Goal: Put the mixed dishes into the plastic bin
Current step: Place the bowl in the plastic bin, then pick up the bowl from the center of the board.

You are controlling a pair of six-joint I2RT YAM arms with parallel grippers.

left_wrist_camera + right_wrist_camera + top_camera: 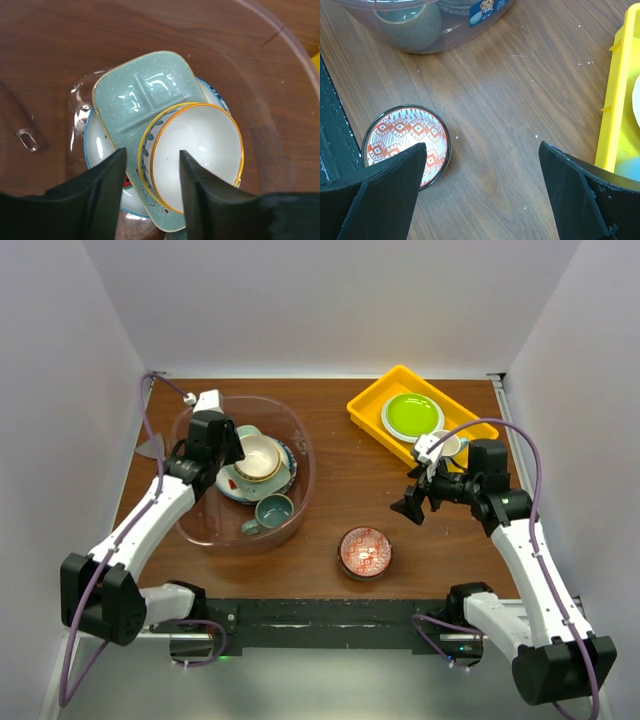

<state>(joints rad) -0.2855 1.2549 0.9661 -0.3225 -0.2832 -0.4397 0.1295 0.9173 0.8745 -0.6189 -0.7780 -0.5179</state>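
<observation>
Left wrist only: left hand (150, 192) half open, gripping nothing, above mint dish (145, 95) and bowl (200, 150) stacked in bin (215, 535). From top: mug (272, 512) alongside. Right hand (481, 145) wide open, empty, near red bowl (405, 142) by counter's (330, 440) front edge.

text: none legible | label: small blue-and-white sticker (484, 11) with a cartoon figure, on the wall of the plastic bin (450, 30) | its print: too small to read | brands, numbers: none legible
</observation>
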